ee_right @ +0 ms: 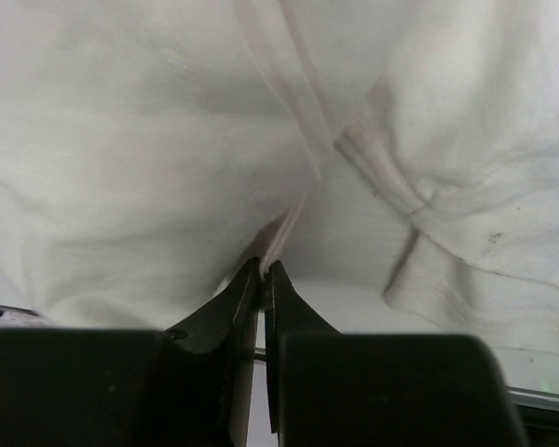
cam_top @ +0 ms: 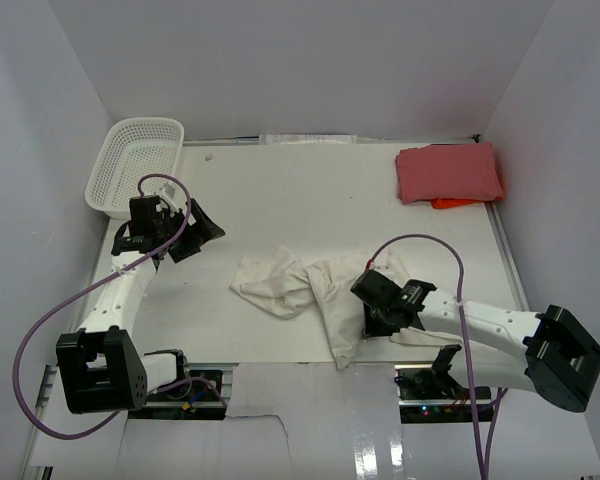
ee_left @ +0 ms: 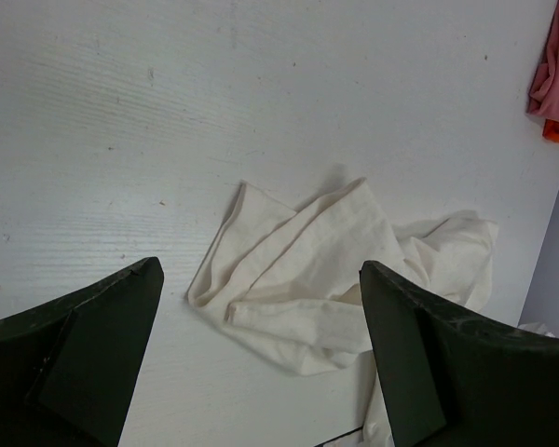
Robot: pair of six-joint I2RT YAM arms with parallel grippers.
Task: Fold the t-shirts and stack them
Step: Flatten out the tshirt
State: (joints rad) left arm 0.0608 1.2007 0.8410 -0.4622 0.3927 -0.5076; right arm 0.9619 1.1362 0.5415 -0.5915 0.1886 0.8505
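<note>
White table [cam_top: 310, 190]; right gripper [ee_right: 263, 269] — seemingly — pinches cream shirt [ee_right: 149, 140]

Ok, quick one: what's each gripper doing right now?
Left gripper: open, holding nothing.
Right gripper: shut on a fold of the cream-white t-shirt.

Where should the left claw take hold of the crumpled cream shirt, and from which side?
Probably the loose left-hand corner of the cream shirt, coming down from the left. That corner juts out thin and flat toward the open left claw, while the right claw pinches a fold at the near right.
</note>
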